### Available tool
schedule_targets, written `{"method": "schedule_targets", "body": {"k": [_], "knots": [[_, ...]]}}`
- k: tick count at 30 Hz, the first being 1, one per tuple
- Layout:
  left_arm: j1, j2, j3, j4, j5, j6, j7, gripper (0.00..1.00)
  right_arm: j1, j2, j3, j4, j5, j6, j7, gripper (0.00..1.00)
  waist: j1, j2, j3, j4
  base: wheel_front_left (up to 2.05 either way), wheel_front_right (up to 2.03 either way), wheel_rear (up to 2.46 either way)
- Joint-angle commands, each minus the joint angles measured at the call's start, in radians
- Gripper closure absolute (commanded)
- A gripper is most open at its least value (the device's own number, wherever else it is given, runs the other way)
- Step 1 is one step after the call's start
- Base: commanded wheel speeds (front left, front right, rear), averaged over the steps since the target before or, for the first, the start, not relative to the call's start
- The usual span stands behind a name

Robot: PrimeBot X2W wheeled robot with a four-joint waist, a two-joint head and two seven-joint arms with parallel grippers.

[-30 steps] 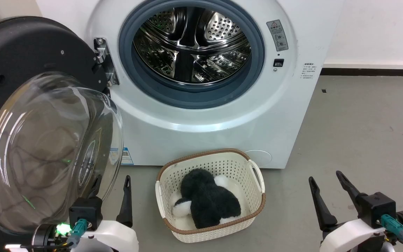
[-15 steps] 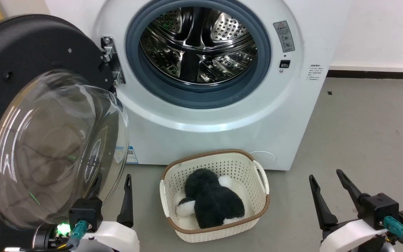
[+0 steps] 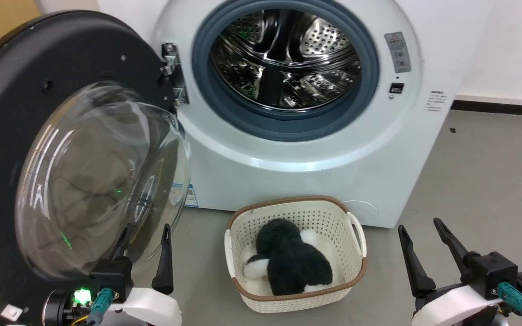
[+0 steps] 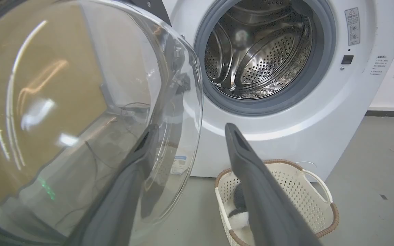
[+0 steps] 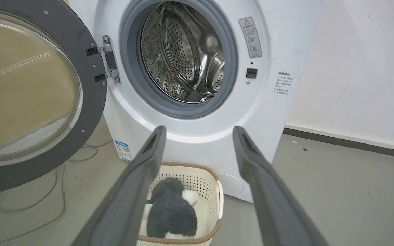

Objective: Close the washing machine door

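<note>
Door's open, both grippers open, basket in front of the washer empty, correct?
Not empty: the head view shows a black-and-white plush toy lying in the perforated basket. The washing machine door does hang open, left gripper and right gripper open.

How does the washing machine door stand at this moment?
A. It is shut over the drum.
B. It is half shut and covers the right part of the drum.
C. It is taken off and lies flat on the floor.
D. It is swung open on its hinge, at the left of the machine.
D: the washing machine door stands swung out on its hinge at the left of the washing machine, and the steel drum is fully uncovered.
</note>
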Motion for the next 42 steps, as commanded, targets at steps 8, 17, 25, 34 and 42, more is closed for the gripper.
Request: {"method": "schedule_targets", "body": {"k": [8, 17, 25, 34, 42], "knots": [[0.013, 0.001, -0.007, -0.005, -0.006, 0.007, -0.028, 0.00, 0.011, 0.002, 0.006, 0.004, 0.018, 0.000, -0.026, 0.00, 0.0000, 0.0000, -0.004, 0.061, 0.00, 0.00, 0.00], [0.019, 0.001, -0.011, -0.010, -0.007, 0.012, -0.047, 0.00, 0.009, 0.002, 0.018, 0.007, 0.031, 0.000, -0.045, 0.00, 0.0000, 0.0000, -0.003, 0.120, 0.00, 0.00, 0.00], [0.027, 0.001, -0.007, -0.021, -0.009, 0.022, -0.064, 0.00, -0.008, 0.003, 0.046, 0.018, 0.034, 0.000, -0.061, 0.00, 0.0000, 0.0000, 0.000, 0.157, 0.00, 0.00, 0.00], [0.035, 0.001, -0.008, -0.031, -0.012, 0.031, -0.081, 0.00, -0.021, 0.003, 0.060, 0.027, 0.042, 0.000, -0.078, 0.00, 0.0000, 0.0000, 0.002, 0.193, 0.00, 0.00, 0.00], [0.043, 0.002, -0.006, -0.035, -0.012, 0.038, -0.097, 0.00, -0.028, 0.003, 0.081, 0.037, 0.054, 0.000, -0.095, 0.00, 0.0000, 0.0000, 0.000, 0.225, 0.00, 0.00, 0.00]]}}
